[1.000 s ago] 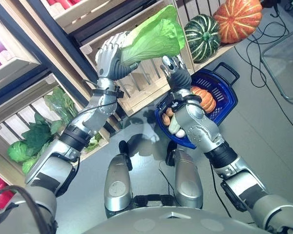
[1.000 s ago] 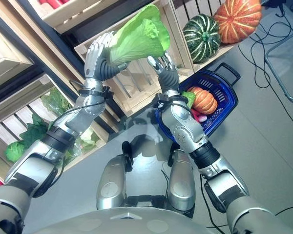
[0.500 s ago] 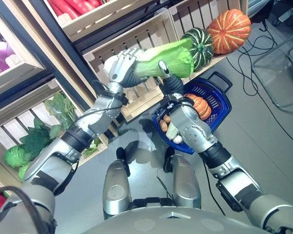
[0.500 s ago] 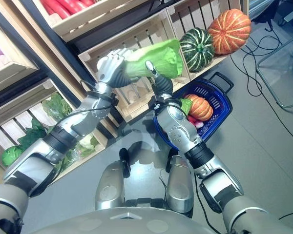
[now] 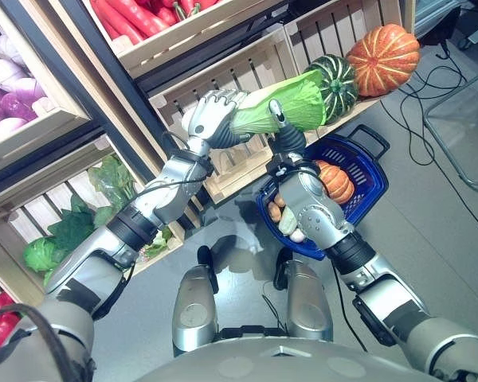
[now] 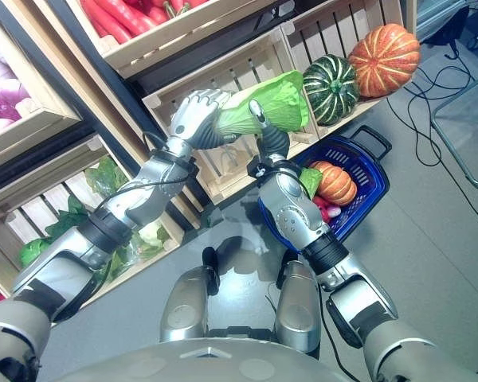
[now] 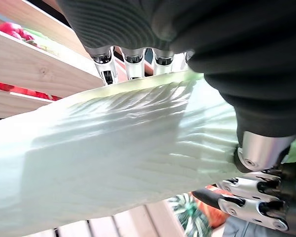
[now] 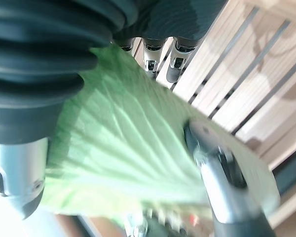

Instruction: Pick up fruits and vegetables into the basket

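The long pale-green napa cabbage (image 5: pixel 279 107) hangs in the air in front of the slatted wooden crates (image 5: pixel 223 87), above and just left of the blue plastic mesh basket (image 5: pixel 358 159) that stands on the grey floor. The left hand (image 5: pixel 211 119) has its fingers curled round the whitish stalk end. In the left wrist view the ribbed, waxy stem (image 7: pixel 113 158) fills the space under those fingers. The right hand (image 6: pixel 264 126) reaches up against the leafy end, and in its own wrist view the thumb and fingers close on the crinkled green leaf (image 8: pixel 123 158).

The cabbage looks light but bulky. Its stalk is firm and ridged, a sound place to grip. The leaf end is soft and thin, likely to tear or slide if squeezed hard, so the stalk should bear the load.

The basket already holds a small orange ribbed pumpkin (image 5: pixel 334 181) and a few small items. On the shelf to the far right sit a dark green striped squash (image 5: pixel 338 76) and a large orange pumpkin (image 5: pixel 382 57).
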Robot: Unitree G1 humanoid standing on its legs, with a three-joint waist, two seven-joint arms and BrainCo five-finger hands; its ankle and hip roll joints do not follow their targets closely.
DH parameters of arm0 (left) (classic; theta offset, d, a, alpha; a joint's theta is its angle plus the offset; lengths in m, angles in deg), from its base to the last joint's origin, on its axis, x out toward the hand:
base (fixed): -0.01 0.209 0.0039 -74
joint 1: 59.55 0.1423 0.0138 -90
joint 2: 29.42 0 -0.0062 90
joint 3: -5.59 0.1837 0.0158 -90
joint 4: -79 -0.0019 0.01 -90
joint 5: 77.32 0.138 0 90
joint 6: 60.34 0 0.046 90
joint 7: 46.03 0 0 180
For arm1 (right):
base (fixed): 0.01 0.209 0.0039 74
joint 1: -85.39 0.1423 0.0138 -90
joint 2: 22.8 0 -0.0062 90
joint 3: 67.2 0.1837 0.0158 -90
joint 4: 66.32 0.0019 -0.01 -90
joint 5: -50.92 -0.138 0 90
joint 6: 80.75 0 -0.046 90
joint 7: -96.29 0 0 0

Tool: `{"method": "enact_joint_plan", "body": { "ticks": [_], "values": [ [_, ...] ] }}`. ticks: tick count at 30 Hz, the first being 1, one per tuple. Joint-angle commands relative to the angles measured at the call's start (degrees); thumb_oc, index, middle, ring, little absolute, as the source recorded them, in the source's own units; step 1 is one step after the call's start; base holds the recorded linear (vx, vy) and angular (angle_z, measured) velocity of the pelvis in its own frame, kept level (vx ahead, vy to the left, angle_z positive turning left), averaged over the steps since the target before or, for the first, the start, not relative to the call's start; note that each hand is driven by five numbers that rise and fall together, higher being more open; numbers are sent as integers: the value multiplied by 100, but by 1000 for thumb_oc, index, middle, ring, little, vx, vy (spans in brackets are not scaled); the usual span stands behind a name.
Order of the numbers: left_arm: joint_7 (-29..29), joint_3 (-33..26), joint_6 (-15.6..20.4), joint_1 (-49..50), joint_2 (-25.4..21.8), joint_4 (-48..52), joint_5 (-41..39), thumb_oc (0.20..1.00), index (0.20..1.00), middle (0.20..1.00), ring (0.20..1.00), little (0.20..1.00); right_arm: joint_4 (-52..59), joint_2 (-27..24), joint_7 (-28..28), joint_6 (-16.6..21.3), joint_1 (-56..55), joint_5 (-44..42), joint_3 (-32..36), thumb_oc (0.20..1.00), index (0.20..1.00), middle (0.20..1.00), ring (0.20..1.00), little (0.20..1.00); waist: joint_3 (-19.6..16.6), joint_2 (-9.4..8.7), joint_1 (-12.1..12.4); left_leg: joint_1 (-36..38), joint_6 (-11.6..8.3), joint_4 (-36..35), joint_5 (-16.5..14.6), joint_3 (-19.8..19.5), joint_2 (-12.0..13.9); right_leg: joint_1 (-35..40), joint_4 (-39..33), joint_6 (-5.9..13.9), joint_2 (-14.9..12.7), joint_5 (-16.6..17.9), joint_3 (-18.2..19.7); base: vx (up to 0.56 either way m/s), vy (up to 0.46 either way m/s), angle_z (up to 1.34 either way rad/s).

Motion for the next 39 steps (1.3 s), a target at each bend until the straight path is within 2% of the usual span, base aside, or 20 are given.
{"method": "enact_joint_plan", "body": {
  "ticks": [1, 6, 7, 8, 13, 14, 17, 18, 20, 22, 26, 28, 32, 33, 39],
  "values": [
    [213, 565, 96, -184, 177, 869, 443, 200, 200, 200, 200, 200, -88, 244, 146, 446, 911, 254, 321, 200, 200, 200, 200, 200, 43, -134, 72, 136, 264, 204, -766, 265, -214, 496, -793, 284, -133, 195, -14, 0, 0, 0],
    [486, 678, 82, -187, 170, 777, 214, 200, 200, 200, 200, 200, -312, 79, 408, 531, 1104, 405, 509, 200, 200, 200, 200, 200, 73, -94, 73, 102, 251, 217, -755, 252, -200, 457, -767, 289, -146, 196, -31, -25, -12, 2],
    [551, 684, 7, -156, 170, 753, 22, 504, 504, 504, 504, 504, -330, 38, 446, 588, 1121, 508, 561, 200, 200, 200, 200, 200, 78, -84, 67, 95, 244, 211, -746, 252, -197, 447, -766, 294, -145, 197, -36, 0, 0, 0],
    [572, 682, -84, -115, 166, 729, -294, 1000, 1000, 1000, 1000, 1000, -303, -4, 481, 600, 1128, 590, 619, 200, 200, 200, 200, 200, 90, -72, 52, 83, 238, 209, -735, 249, -196, 429, -760, 295, -139, 199, -32, -51, -19, 2],
    [541, 548, -370, 277, 108, 556, -1596, 1000, 1000, 1000, 1000, 1000, 12, -327, 515, 706, 1001, 1256, 959, 200, 200, 200, 200, 200, 223, 4, -25, -43, 229, 243, -689, 249, -173, 231, -626, 296, -124, 189, -3, -83, -5, 1],
    [444, 418, -423, 552, 52, 426, -2286, 1000, 1000, 1000, 1000, 1000, 260, -517, 484, 741, 888, 1632, 1156, 200, 200, 200, 200, 200, 305, 47, -67, -78, 223, 281, -725, 239, -171, 153, -537, 295, -105, 129, 20, -98, 9, 0],
    [250, 110, -366, 1185, 63, 57, -3403, 1000, 1000, 1000, 1000, 1000, 718, -845, 313, 911, 582, 2359, 1529, 200, 200, 200, 200, 200, 434, 109, -130, -186, 230, 269, -675, 236, -181, -8, -464, 271, -77, 119, 38, -120, 2, -3],
    [256, 58, -292, 1278, 66, -19, -3463, 1000, 1000, 1000, 1000, 1000, 801, -900, 303, 912, 543, 2431, 1596, 200, 200, 200, 200, 200, 447, 111, -142, -215, 239, 245, -628, 243, -184, -45, -479, 258, -76, 154, 36, -97, -1, -3],
    [428, -172, -111, 1681, 77, -323, -3863, 1000, 1000, 1000, 1000, 1000, 1123, -1134, 198, 970, 301, 2744, 1884, 200, 200, 200, 200, 200, 520, 139, -183, -283, 236, 280, -650, 253, -188, -158, -381, 246, -71, 98, 40, -94, -14, -1],
    [916, -444, -74, 2170, 141, -666, -4658, 1000, 1000, 1000, 1000, 1000, 1436, -1501, -78, 1007, 45, 3183, 2244, 200, 200, 200, 200, 200, 635, 166, -244, -404, 238, 298, -610, 290, -181, -337, -268, 221, -67, 90, 43, -107, -34, -6],
    [1570, -574, 17, 2778, 303, -1170, -5191, 1000, 1000, 1000, 1000, 1000, 1563, -2074, -364, 811, -262, 3492, 2649, 200, 200, 200, 200, 200, 648, 206, -321, -679, 239, 313, -555, 340, -172, -699, -104, 178, -45, 55, 45, -65, -35, -6],
    [1787, -563, 46, 2975, 316, -1332, -5214, 1000, 1000, 1000, 1000, 1000, 1441, -2330, -445, 677, -329, 3455, 2736, 200, 200, 200, 200, 200, 648, 244, -341, -823, 236, 299, -499, 371, -166, -882, -32, 162, -36, 37, 44, -60, -27, -2],
    [1954, -462, 158, 3203, 380, -1624, -5159, 1000, 1000, 1000, 1000, 1000, 1073, -2674, -602, 424, -315, 3479, 2756, 200, 200, 200, 200, 200, 648, 356, -360, -1127, 216, 287, -400, 422, -166, -1278, 157, 121, -36, -41, 55, -23, -1, -5],
    [1973, -441, 205, 3278, 408, -1690, -5144, 1000, 1000, 1000, 1000, 1000, 938, -2747, -633, 372, -317, 3532, 2755, 200, 200, 200, 200, 200, 648, 406, -356, -1100, 162, 325, -527, 361, -187, -1295, 272, 170, -38, -211, 129, 65, 32, -7],
    [2123, -358, 356, 3506, 483, -1941, -5316, 1000, 1000, 1000, 1000, 1000, 60, -3108, -819, -204, -106, 3819, 2612, 200, 200, 200, 200, 200, 648, 776, -288, -1482, 98, 297, -345, 387, -273, -1877, 664, 121, -150, -368, 191, 21, 27, 0]
  ]
}}
